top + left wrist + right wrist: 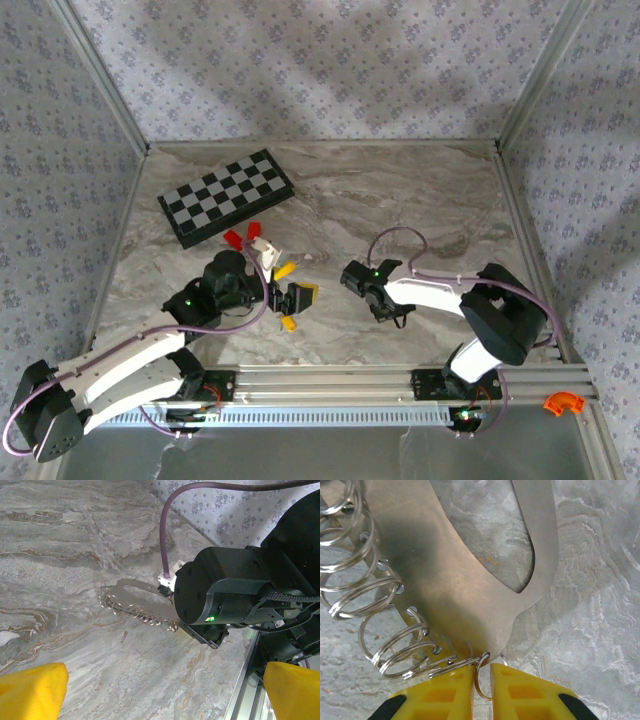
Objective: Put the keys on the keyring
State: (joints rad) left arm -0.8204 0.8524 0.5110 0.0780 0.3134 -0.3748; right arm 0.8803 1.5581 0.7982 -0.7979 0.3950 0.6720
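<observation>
- Top view: the left gripper [288, 297] is held high over the marble-patterned table [430, 200], near the red blocks [232, 238] and below the chessboard [225, 197]. Small yellow bits are crowding around it, so I cannot tell the key from its pads. The right gripper [382, 303] is pointing down, apart from the left.
- Left wrist: the left gripper [162, 692] is gaping wide and holding nothing. It is facing the keyring [137, 614], a row of split rings threaded along a thin steel plate [142, 591] lying flat.
- Right wrist: the right gripper [481, 680] is standing nearly closed, around the end ring of the keyring [380, 605], not yet closed on it. The rings are looking light, springy and slick, so gripping across the wire, close to the plate [460, 580], is probably holding best.
</observation>
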